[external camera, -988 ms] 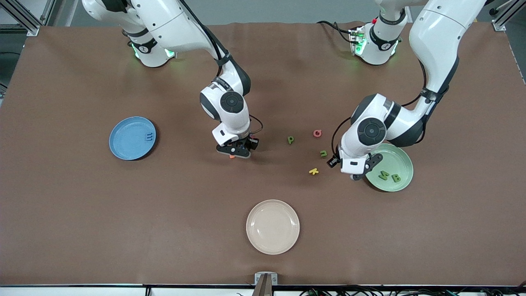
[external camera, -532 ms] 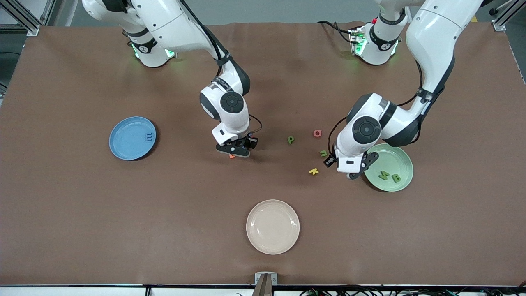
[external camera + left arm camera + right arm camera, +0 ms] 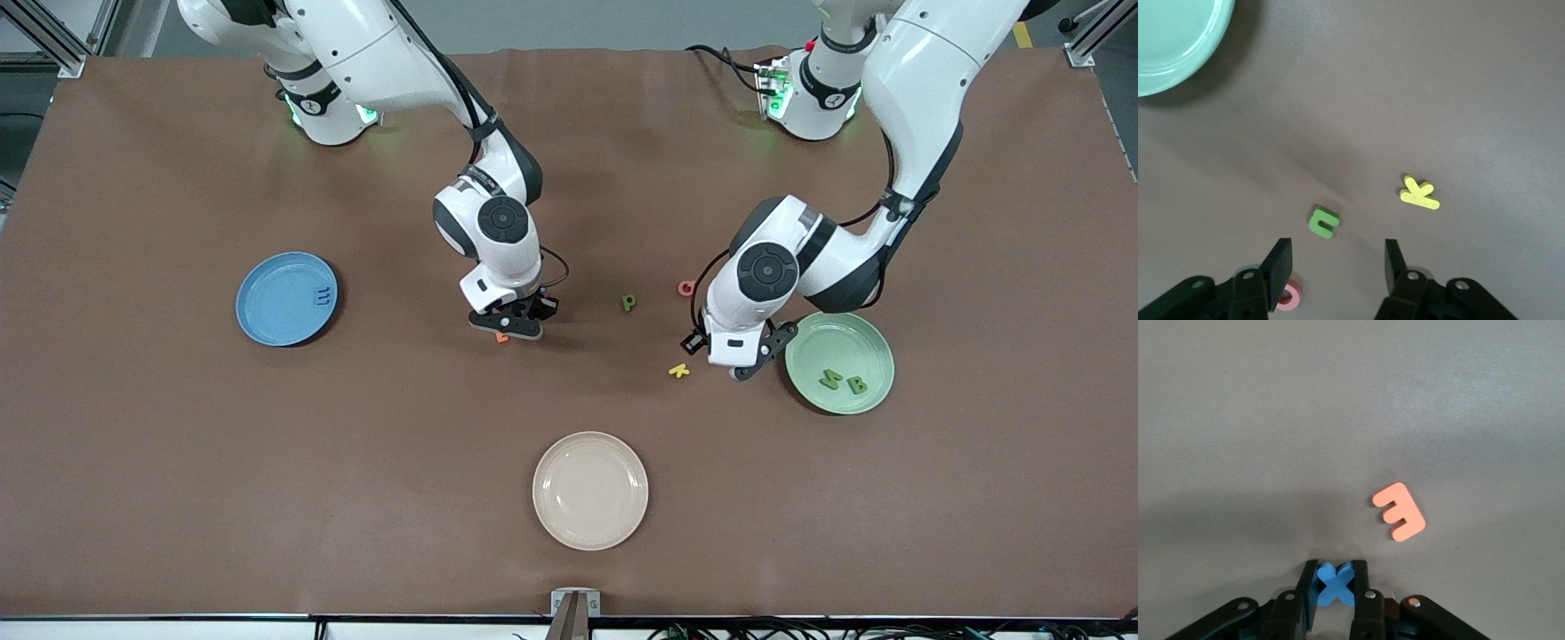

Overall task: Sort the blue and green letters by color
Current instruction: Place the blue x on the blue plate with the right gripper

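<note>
The right gripper [image 3: 1335, 583] is clamped on a blue X [image 3: 1336, 583], just above the table beside an orange E [image 3: 1399, 512]. The left gripper [image 3: 1337, 261] hangs with fingers apart over a green U [image 3: 1323, 221] — a yellow K [image 3: 1419, 193] lies near it, the green plate [image 3: 876, 356] toward the left arm's end.

Blue X [image 3: 1335, 584] clamped — orange E [image 3: 1399, 511] near.

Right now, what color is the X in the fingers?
Blue X; the right wrist view shows it best.
</note>
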Controlling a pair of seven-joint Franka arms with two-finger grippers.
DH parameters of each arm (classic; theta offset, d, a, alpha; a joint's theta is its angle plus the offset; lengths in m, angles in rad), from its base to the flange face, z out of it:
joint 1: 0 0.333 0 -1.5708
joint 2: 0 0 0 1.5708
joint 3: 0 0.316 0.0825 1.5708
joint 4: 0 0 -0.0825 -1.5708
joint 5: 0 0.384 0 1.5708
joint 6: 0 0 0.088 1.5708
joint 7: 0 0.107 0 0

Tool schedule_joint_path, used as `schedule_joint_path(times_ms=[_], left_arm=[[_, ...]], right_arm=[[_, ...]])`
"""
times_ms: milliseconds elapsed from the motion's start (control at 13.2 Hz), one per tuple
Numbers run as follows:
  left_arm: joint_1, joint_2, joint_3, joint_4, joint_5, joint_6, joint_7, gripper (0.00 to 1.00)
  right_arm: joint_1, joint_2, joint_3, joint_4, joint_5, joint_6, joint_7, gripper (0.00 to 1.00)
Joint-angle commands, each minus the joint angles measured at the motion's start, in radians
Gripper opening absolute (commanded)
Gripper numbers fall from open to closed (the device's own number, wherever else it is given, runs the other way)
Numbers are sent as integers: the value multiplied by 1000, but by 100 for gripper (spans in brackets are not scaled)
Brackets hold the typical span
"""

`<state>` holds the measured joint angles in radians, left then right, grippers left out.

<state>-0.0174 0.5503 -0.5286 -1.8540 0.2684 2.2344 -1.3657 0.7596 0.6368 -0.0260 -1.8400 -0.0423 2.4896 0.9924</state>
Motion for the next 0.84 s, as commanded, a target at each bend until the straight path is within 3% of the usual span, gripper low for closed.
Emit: schedule_joint_path(times_ms=[0, 304, 760], left_arm=[[-9, 23, -4, 13, 0, 23, -26, 64], [-6, 74, 2, 9, 9, 108, -85, 62], [-9, 135, 6, 51, 143, 123, -108, 62]], right_arm=[[-55, -60, 2, 10, -18, -121, -85, 0], [-170, -192, 2, -18, -14, -331, -317, 1], [-376, -457, 1, -321, -16, -321, -685, 1]])
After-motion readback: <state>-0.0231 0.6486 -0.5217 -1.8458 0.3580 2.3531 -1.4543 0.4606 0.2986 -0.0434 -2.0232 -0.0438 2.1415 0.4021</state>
